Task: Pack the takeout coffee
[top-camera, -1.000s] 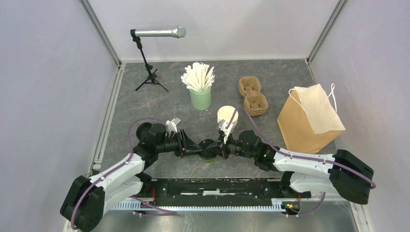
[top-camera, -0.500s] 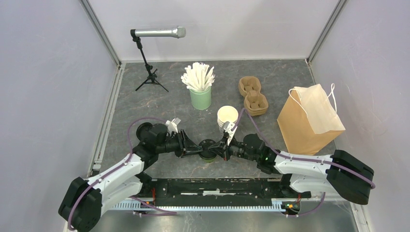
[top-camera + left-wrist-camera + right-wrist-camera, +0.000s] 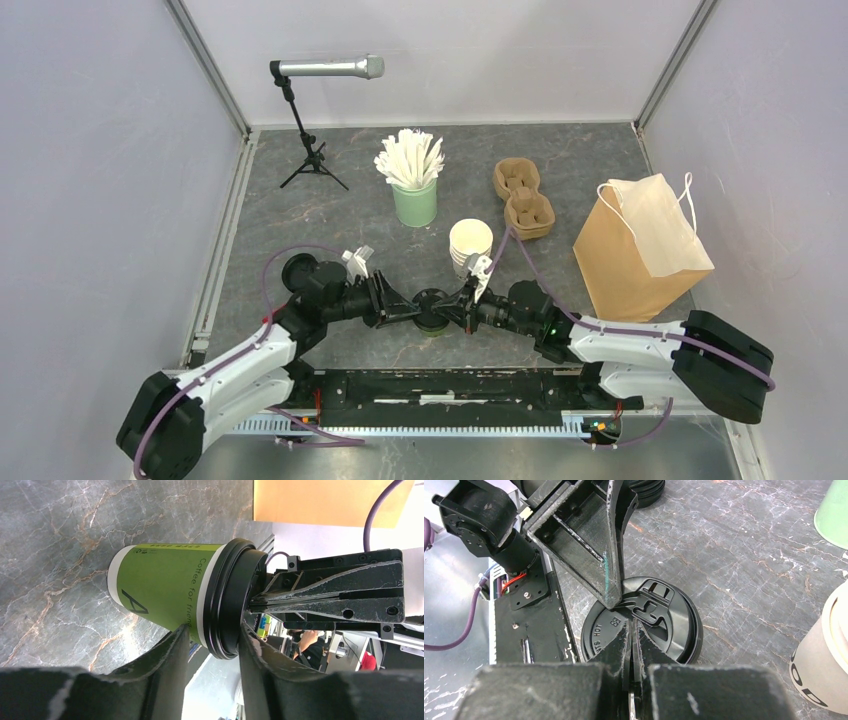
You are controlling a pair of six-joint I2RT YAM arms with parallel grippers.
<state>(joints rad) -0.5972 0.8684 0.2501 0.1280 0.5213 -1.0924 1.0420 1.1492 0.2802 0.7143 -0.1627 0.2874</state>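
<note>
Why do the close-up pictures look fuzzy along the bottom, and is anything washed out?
Left wrist view: the left hand's fingers are close and blurred, the green cup sharp, the right side washed out. Right wrist view: the right hand's fingers soft, the black lid crisp. Top view: even light, faint shadows.

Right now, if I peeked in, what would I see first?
A green cup stands near the front of the table, with two robot pincers meeting at it. The left pincer sits part open at the edge of its black lid, and the shut right pincer touches the lid's top. A big brown paper bag stands off to the right.
</note>
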